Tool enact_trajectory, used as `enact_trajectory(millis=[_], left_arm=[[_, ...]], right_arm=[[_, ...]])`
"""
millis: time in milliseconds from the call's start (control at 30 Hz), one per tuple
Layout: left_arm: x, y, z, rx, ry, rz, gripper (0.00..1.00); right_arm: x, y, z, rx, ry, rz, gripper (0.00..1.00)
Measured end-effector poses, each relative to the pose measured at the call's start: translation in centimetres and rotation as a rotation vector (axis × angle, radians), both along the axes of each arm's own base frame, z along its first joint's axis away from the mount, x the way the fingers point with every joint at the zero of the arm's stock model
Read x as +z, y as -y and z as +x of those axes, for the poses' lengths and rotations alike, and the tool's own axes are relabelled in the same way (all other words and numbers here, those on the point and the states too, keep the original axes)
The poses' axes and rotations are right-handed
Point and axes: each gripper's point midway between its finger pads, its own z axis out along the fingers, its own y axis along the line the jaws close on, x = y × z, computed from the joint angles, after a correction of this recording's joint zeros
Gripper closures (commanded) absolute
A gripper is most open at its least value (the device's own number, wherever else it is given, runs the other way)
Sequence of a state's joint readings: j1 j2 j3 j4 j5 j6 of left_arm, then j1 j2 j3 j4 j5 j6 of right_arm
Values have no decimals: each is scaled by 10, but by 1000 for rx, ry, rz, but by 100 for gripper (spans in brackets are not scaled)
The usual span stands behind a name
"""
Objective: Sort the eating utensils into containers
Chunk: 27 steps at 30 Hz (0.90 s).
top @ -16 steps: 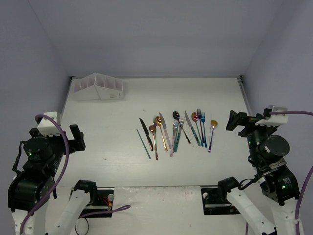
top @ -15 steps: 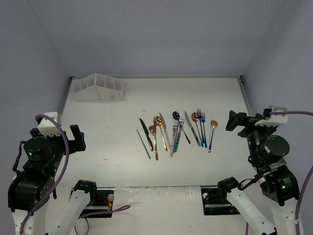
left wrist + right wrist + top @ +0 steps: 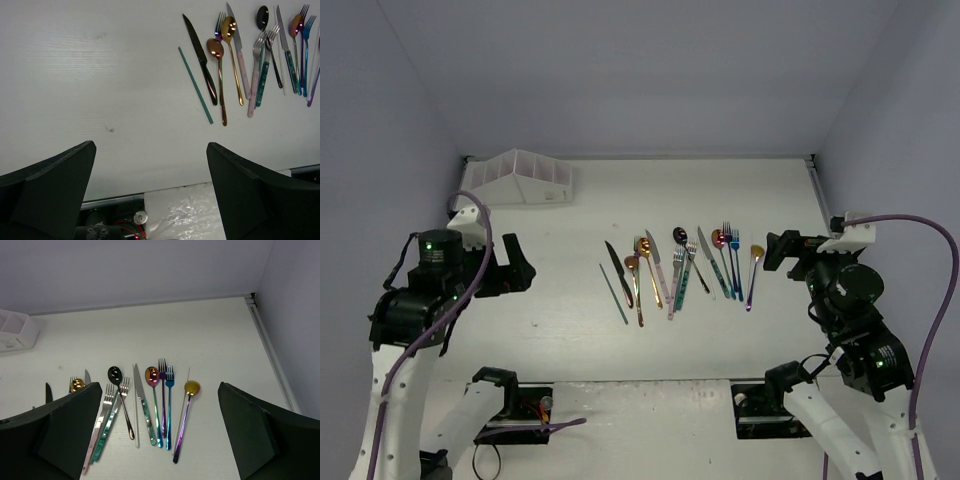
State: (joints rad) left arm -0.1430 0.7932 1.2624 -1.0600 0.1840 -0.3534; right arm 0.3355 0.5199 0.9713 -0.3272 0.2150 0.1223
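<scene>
White worktop [image 3: 560, 300], pale lavender walls [image 3: 620, 70].
Utensils [image 3: 675, 265] rowed mid-worktop; white rack [image 3: 520, 178] in far-left corner; left fingers [image 3: 50, 185] and right fingers [image 3: 260, 430] spread wide, empty.

Robotics lab test cell, white table [image 3: 550, 320] was boxed in by plain lavender walls [image 3: 620, 70], left arm [image 3: 425, 300] and right arm [image 3: 850, 300] bolted at its near edge.
</scene>
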Motion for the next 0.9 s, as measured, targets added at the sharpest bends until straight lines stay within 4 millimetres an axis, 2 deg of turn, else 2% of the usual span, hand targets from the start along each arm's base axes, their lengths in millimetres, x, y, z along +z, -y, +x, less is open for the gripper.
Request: enact_trajectory(millis=[233, 333, 433, 567, 700, 900], left_arm=[[-54, 34, 28, -8, -271, -57, 8], [-83, 58, 34, -16, -361, -35, 8], [-99, 80, 39, -11, -401, -1, 8], [-127, 115, 58, 21, -451, 47, 9], [-163, 143, 75, 64, -501, 87, 19], [-196, 158, 91, 154, -532, 102, 25]], right_arm=[[-23, -6, 10, 7, -69, 1, 0], [-35, -10, 14, 18, -105, 0, 0], [-43, -14, 15, 37, -125, 0, 0], [-46, -17, 13, 53, -129, 2, 0], [-48, -17, 9, 60, -120, 6, 0], [-46, -14, 1, 60, -86, 18, 0]])
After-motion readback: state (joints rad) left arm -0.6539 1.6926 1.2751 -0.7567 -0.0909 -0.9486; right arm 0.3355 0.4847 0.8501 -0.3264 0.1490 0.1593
